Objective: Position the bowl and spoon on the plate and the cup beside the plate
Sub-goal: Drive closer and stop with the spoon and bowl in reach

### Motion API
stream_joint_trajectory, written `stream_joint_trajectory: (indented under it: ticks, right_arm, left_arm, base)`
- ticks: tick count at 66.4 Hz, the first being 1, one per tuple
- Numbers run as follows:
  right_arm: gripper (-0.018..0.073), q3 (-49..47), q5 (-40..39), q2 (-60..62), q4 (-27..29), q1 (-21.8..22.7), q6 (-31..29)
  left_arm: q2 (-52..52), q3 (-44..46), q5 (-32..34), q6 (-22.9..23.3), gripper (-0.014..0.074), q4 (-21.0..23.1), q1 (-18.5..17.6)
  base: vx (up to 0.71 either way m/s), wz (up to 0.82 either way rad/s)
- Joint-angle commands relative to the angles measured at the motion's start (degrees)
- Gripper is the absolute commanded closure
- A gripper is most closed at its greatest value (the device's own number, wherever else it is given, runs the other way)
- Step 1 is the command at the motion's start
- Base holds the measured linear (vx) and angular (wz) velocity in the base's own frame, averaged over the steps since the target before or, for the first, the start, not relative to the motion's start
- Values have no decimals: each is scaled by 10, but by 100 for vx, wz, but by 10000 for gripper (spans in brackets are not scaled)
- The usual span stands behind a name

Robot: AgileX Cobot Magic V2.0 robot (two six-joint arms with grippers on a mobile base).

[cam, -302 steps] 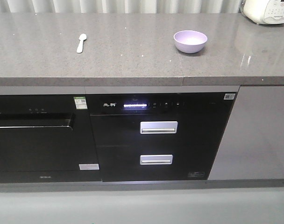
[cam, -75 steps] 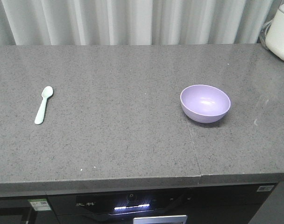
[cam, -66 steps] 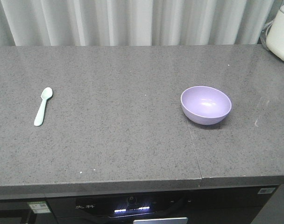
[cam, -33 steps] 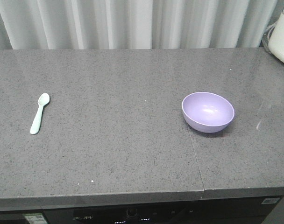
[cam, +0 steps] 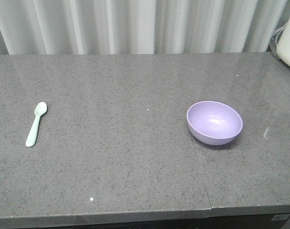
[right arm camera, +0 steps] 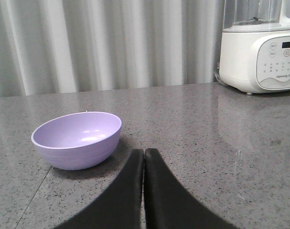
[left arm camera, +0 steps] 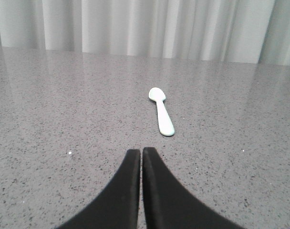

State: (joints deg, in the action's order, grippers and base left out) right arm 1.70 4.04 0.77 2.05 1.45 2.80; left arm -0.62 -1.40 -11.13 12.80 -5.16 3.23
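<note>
A lavender bowl point(cam: 214, 122) stands upright and empty on the right half of the grey counter point(cam: 121, 157). A mint-green spoon point(cam: 35, 124) lies flat far to the left. In the left wrist view the spoon point(left arm camera: 161, 110) lies just ahead of my left gripper point(left arm camera: 141, 151), whose black fingers are pressed together and hold nothing. In the right wrist view the bowl point(right arm camera: 77, 139) sits ahead and to the left of my right gripper point(right arm camera: 144, 152), also shut and empty. Plate and cup are out of view. Neither gripper shows in the front view.
A white kitchen appliance point(right arm camera: 259, 47) stands at the counter's far right corner point(cam: 289, 45). Pale pleated curtains point(cam: 135, 26) hang behind the counter. A seam point(cam: 202, 176) crosses the countertop just left of the bowl.
The front view has risen and moved closer: the cabinet front below has dropped out of sight, and bowl and spoon sit lower and larger in the frame. Neither object has shifted on the counter.
</note>
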Motion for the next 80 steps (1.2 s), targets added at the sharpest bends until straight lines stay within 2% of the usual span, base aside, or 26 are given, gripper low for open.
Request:
stream_joint_trajectory:
  ticks: [1, 80]
  right_arm:
    - [563, 4, -40, 3, -3, 3, -4]
    - [563, 4, -40, 3, -3, 3, -4]
  left_arm:
    - [-8, 11, 40, 7, 603, 0, 0]
    - [-8, 11, 40, 7, 603, 0, 0]
  base:
    - [5, 0]
    - [2, 0]
